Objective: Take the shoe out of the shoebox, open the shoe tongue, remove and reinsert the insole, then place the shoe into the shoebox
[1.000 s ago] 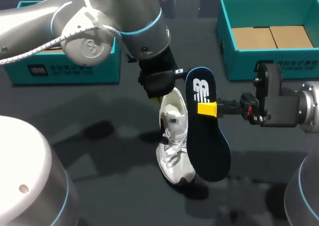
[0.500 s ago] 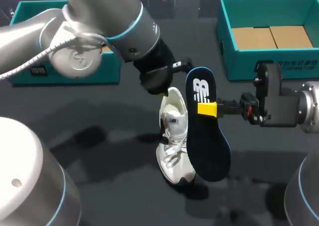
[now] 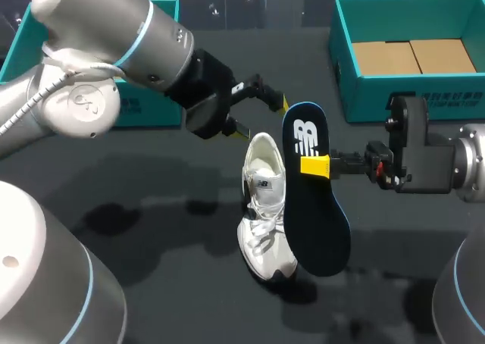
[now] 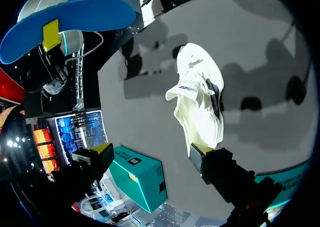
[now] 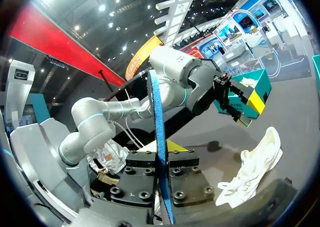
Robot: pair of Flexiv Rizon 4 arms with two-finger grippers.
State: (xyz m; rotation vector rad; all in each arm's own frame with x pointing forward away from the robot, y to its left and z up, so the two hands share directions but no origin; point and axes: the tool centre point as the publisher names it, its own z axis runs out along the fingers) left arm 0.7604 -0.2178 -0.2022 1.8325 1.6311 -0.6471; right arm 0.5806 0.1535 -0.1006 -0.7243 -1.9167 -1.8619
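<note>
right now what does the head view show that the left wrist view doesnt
Only the head view: the brown cardboard floor inside the open shoebox and the insole's dark printed face. Only the left wrist view: the insole's bright blue other face. Both: the white shoe on the table, the right gripper shut on the insole, held in the air, and the left gripper open, holding nothing.

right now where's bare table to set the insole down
Left of the shoe, the dark table is bare up to the left teal box. Another bare strip lies beneath the right arm, near side of the shoebox. The middle is crowded: shoe, held insole, left arm with open jaws.
</note>
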